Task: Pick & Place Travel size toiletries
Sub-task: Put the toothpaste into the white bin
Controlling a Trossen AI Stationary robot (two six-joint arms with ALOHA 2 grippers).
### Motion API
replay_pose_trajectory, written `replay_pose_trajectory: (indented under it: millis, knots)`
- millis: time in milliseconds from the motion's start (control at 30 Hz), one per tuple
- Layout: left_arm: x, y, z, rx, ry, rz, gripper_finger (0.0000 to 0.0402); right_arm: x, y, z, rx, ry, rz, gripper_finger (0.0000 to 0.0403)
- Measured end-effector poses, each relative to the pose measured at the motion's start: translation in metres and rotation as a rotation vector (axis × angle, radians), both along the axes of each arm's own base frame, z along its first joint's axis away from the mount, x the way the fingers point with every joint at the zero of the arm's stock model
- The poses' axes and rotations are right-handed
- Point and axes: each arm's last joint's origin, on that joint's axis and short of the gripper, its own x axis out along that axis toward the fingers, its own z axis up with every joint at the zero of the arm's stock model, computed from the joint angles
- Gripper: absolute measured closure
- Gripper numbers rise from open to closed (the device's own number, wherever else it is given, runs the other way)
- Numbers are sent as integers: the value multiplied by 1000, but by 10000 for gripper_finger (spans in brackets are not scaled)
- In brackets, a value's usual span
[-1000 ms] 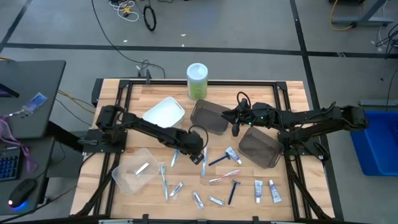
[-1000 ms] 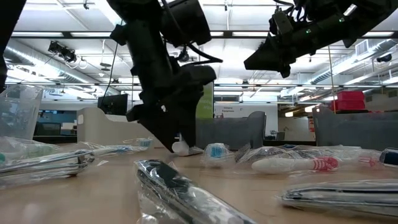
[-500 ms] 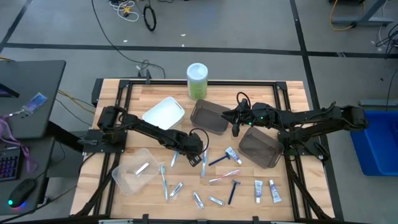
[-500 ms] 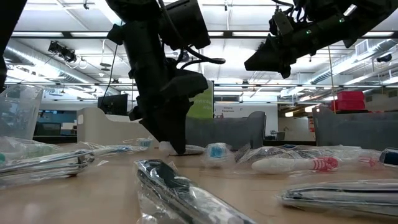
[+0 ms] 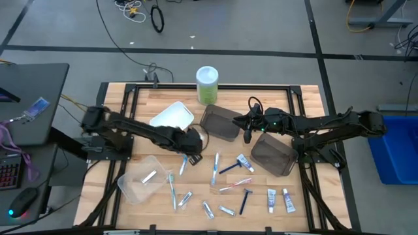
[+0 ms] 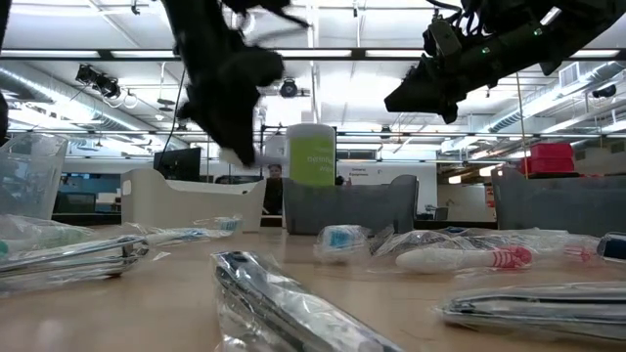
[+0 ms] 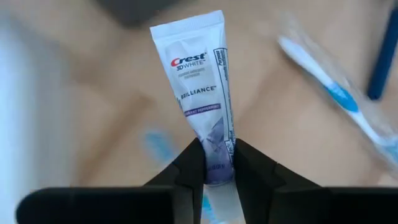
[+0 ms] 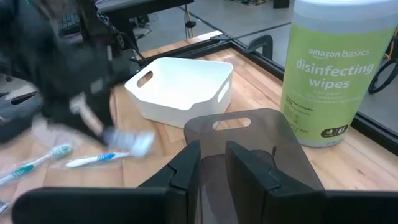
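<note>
My left gripper (image 5: pixel 192 149) is shut on a white Crest toothpaste tube (image 7: pixel 199 74), above the table between the white bin (image 5: pixel 173 119) and the scattered toiletries. Toothbrushes (image 5: pixel 214 168), a dark blue razor (image 5: pixel 245 201) and small tubes (image 5: pixel 271 199) lie flat on the wood. One silver item (image 5: pixel 149 176) lies in the clear bin (image 5: pixel 140 179). My right gripper (image 5: pixel 248 134) hangs over the dark bin (image 5: pixel 219 123). Its fingers (image 8: pixel 211 163) stand slightly apart with nothing between them. My left gripper pinches the tube between its two fingers at the silvery-purple end nearest them (image 7: pixel 217 146). The tube runs straight on ahead of the fingers, its flat crimped end (image 7: pixel 186 25) farthest away. It is lifted clear of the table.
A tall green wipes canister (image 5: pixel 207 85) stands at the far edge. A second dark bin (image 5: pixel 273 155) sits right of centre. More wrapped items lie close to the low camera (image 6: pixel 284 303). Black frame rails (image 5: pixel 196 87) border the table.
My left gripper has shut on the toothpaste tube among the toiletries. It has risen and drawn back toward the table's left and far side. The tube has come up off the wood with it. My right gripper has kept still.
</note>
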Motion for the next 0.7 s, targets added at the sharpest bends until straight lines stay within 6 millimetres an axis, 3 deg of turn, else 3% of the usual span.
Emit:
replay_pose_trajectory:
  millis: [167,333,433,567,700]
  knots:
    - [-36,17,33,175,64,95,328,0,0,0,0,2,0,323]
    - [-59,40,40,210,202,193,315,0,0,0,1,4,0,320]
    - [-64,54,33,200,275,226,314,0,0,0,1,5,0,321]
    - [-69,72,8,113,325,202,316,0,0,-1,2,10,0,322]
    - [-72,85,-11,80,292,225,306,-1,0,-2,4,23,0,320]
